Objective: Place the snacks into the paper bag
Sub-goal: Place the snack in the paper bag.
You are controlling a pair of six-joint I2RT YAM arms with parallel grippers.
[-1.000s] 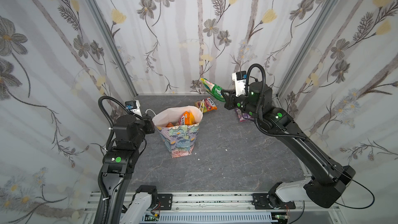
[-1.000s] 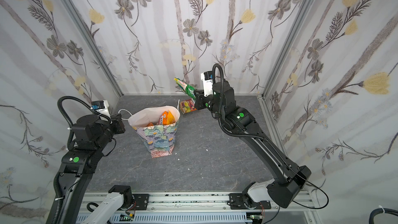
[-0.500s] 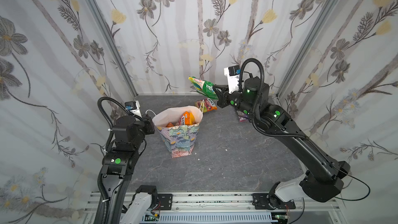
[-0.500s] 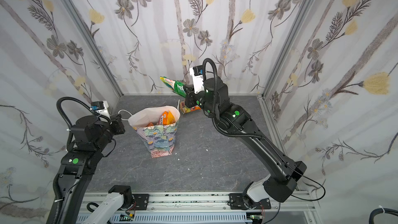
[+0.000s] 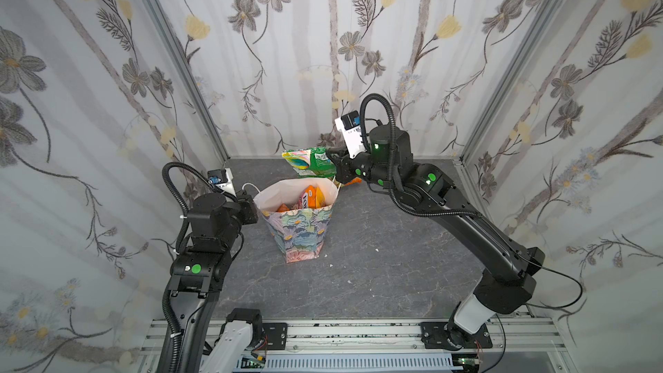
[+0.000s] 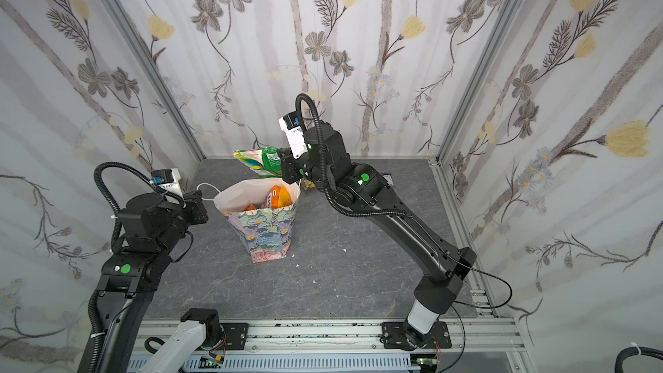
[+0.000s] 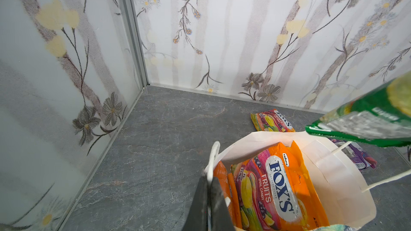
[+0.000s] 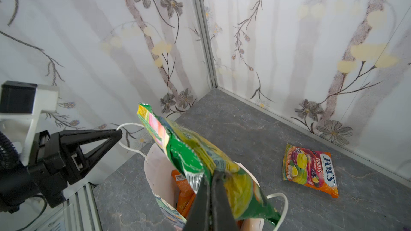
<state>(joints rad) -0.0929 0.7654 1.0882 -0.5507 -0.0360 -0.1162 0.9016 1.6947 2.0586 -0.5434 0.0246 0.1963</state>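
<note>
Grip first: my right gripper is clamped tight on one end of the green packet, holding it in the air just over the far rim of the paper bag. My left gripper is pinched closed on the bag's cord handle. Orange packets stand inside the bag. Another orange packet and a purple packet lie on the floor behind the bag.

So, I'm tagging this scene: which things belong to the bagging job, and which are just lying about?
Job: paper bag; left pincer gripping its cord handle; green packet in the right pincer; bagged FOX'S packets; loose FOX'S packet; purple packet.
Lying about: white specks; floral wall panels.
</note>
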